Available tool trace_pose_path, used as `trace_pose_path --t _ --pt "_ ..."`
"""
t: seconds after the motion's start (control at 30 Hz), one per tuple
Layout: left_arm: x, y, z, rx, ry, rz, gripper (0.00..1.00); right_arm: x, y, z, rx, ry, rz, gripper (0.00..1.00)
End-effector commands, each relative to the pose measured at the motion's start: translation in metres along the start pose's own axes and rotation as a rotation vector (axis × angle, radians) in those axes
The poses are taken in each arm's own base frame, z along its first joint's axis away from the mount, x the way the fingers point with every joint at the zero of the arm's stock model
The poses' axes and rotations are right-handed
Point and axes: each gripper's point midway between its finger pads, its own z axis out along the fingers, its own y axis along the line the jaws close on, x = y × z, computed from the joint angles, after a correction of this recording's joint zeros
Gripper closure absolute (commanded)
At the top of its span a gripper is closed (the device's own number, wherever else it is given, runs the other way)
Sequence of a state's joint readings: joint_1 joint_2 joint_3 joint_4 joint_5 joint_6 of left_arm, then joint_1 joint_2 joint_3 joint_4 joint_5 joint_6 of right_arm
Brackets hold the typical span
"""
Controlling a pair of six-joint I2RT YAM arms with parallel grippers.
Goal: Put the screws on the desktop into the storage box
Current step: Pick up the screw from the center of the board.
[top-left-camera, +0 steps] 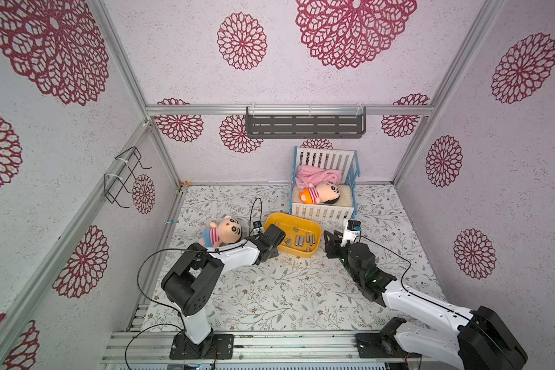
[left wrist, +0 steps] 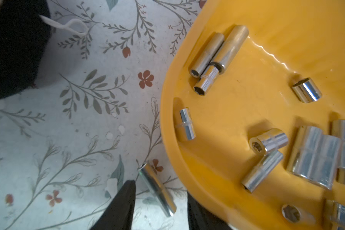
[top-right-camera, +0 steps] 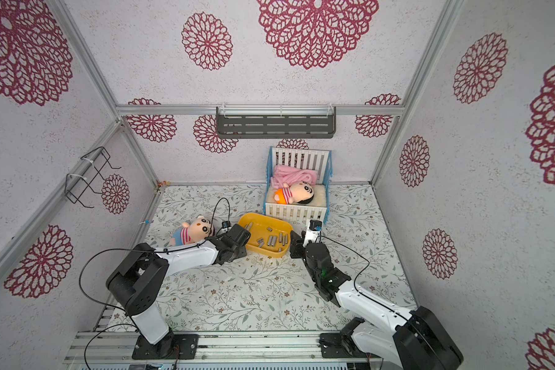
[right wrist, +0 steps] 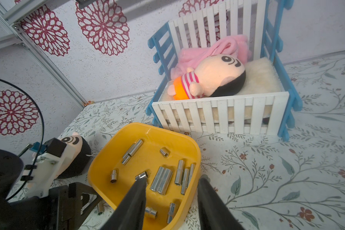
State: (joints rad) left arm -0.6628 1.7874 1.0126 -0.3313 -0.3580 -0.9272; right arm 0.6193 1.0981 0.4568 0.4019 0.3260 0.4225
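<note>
The screws (left wrist: 269,139) are shiny silver, the storage box (left wrist: 267,39) yellow, and the desktop (left wrist: 88,139) white with grey-green vines and brown flowers.

Desktop (top-left-camera: 285,288): box (top-left-camera: 297,253), crib (top-left-camera: 322,213), doll (top-left-camera: 223,230), perhaps screw (left wrist: 157,191)

Both arms share one build: glossy white shell links set between bulky matte black joint housings. A thin black cable (top-left-camera: 139,272) hangs in a loose loop off the left arm (top-left-camera: 237,253), and a similar cable (top-left-camera: 409,264) arcs off the wrist of the right arm (top-left-camera: 423,307). Each arm stands on a flat black base plate (top-left-camera: 202,346) dotted with small screws. A small green light (top-left-camera: 370,273) glows in the right arm's black forearm. Each wrist bears a white bracket with a small black camera (top-left-camera: 353,224) and a blue connector. The left end effector (left wrist: 160,191) and right end effector (right wrist: 171,191) have tapering matte black fingers (right wrist: 135,201).
</note>
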Motion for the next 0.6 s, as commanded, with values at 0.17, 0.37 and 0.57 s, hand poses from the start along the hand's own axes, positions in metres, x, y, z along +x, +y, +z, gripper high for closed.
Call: trace_pose_path --t 0.17,0.37,0.57 --pt "-0.004 0.004 0.004 -0.010 -0.030 -0.040 0.54 -0.021 0.008 0.001 -0.018 -0.056 0.029 0.53" --pt "0.007 0.012 0.009 -0.027 -0.013 -0.039 0.59 -0.020 0.007 0.001 -0.018 -0.053 0.027 0.53" --pt "0.018 0.012 0.016 -0.028 0.017 -0.026 0.69 -0.020 0.007 0.002 -0.016 -0.053 0.028 0.53"
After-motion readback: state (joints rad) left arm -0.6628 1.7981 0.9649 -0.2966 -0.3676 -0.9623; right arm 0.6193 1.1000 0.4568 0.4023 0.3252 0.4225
